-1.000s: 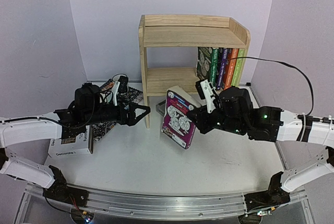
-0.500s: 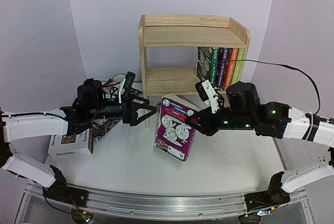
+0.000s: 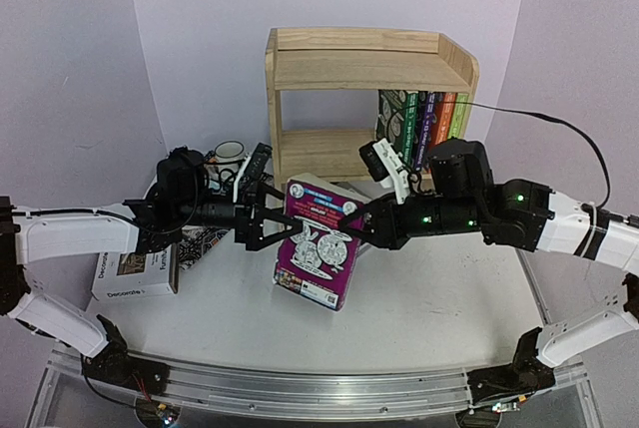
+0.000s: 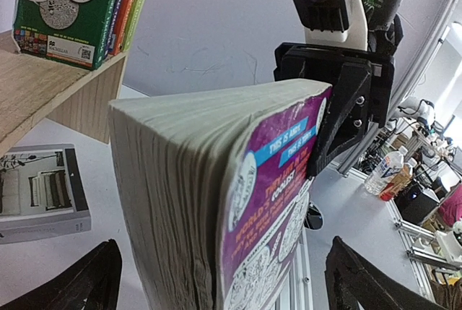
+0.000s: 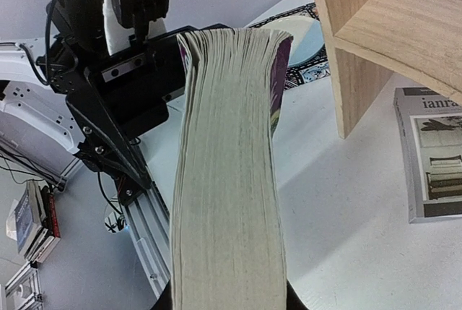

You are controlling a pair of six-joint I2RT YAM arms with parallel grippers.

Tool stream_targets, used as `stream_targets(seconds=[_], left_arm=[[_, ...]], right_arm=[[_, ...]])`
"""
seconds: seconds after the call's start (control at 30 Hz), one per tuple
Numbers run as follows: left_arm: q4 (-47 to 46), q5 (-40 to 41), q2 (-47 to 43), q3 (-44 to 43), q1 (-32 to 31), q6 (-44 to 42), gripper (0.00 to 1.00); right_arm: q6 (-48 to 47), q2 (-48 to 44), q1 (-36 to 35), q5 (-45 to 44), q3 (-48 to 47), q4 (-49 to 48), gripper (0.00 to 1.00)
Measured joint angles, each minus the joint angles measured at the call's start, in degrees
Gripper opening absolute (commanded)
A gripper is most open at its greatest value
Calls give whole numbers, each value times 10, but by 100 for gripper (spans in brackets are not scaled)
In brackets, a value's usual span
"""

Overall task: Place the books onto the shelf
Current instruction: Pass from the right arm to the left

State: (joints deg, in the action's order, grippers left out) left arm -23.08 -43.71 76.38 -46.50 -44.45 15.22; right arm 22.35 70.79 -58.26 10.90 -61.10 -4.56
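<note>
A thick purple book (image 3: pixel 318 246) hangs tilted above the table in front of the shelf (image 3: pixel 369 69). My right gripper (image 3: pixel 357 226) is shut on its right edge; in the right wrist view the page block (image 5: pixel 227 180) fills the gap between the jaws of the right gripper (image 5: pixel 227 303). My left gripper (image 3: pixel 282 218) is open and straddles the book's left edge; its dark fingers (image 4: pixel 361 281) stand wide on either side of the purple book (image 4: pixel 216 201), apart from it. Several colourful books (image 3: pixel 424 129) stand upright at the right end of the lower tier.
A white "Decorate" book (image 3: pixel 135 273) lies at the left under my left arm, beside a dark patterned placemat (image 3: pixel 205 240) and a mug (image 3: pixel 229 157). The grey-white "ianra" book (image 5: pixel 433 155) lies flat on the table by the shelf's foot.
My right arm has carried the purple book leftward. My left arm has reached right, so its open fingers now stand around the book's edge.
</note>
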Motion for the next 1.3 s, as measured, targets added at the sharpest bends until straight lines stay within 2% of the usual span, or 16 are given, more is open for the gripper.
stream_targets(seconds=[0.2,0.33,0.4,0.5,0.6,0.63,0.7,0.77,0.83,0.97,1.03,1.3], left_arm=[[-4,-51,20,-15,0,-3,96],[-7,-94,31,-21,2,-2,84],[-9,-108,32,-21,2,-4,70],[-10,-120,32,-22,3,-4,41],[-14,-128,32,-22,3,-6,7],[-13,-132,31,-22,3,-5,1],[-12,-136,28,-22,3,-4,0],[-12,-136,27,-22,3,-4,0],[-11,-135,25,-22,3,-4,0],[-8,-122,22,-22,3,-3,0],[-7,-110,19,-22,2,-2,0],[-4,-50,-27,-22,9,9,0]], right_arm=[[1,7,0,24,-6,-2,0],[0,13,0,37,-8,-7,0],[-2,15,-1,43,-8,-10,0],[-5,18,-2,49,-8,-17,0],[-11,21,-4,52,-8,-23,0],[-14,23,-4,50,-8,-23,1],[-20,24,-2,50,-8,-24,16],[-24,24,-2,49,-8,-26,41],[-25,24,-2,46,-8,-30,61],[-27,24,-2,38,-8,-52,95],[-27,24,-2,32,-8,-57,98],[0,24,-2,-2,-8,-68,98]])
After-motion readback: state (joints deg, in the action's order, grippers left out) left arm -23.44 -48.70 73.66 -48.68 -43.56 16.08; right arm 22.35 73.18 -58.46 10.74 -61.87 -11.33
